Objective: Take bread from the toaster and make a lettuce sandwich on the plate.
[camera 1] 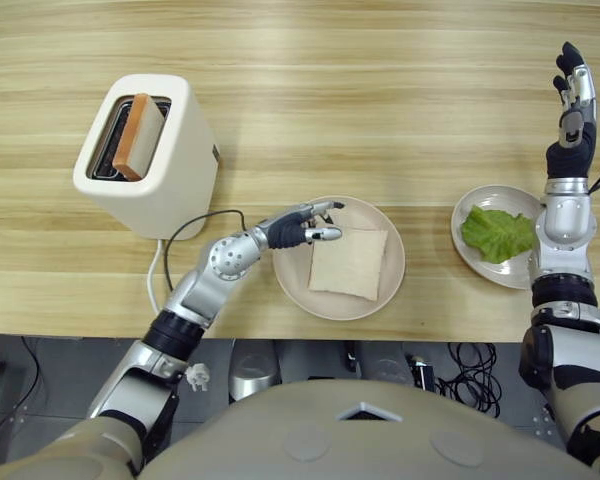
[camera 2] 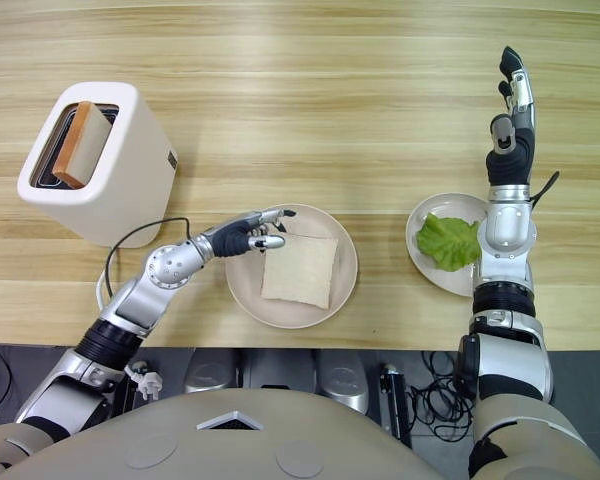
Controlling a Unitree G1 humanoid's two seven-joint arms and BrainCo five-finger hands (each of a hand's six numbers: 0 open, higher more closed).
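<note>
Where the table (camera 1: 380,100) stretches away to the left of my left robot hand (camera 1: 305,228), and further from me than it, the cream toaster (camera 1: 150,160) stands upright. One slice of bread (camera 1: 140,135) sticks up out of its slot at a tilt. My left hand's dark cord (camera 1: 185,232) loops across the wood between the toaster and my left wrist. My left robot hand lies low over the left rim of the plate (camera 1: 340,308), fingers stretched out and only loosely bent, gripping nothing. Its fingertips are just beside the upper left corner of a second slice of bread (camera 1: 350,263), which lies flat on that plate; I cannot tell whether they touch it. Further right, well apart from that hand, a smaller plate (camera 1: 485,270) carries a leaf of lettuce (camera 1: 497,234), just beside my right forearm. My right robot hand (camera 1: 572,110) is beyond the lettuce, fingers spread straight and holding nothing.
</note>
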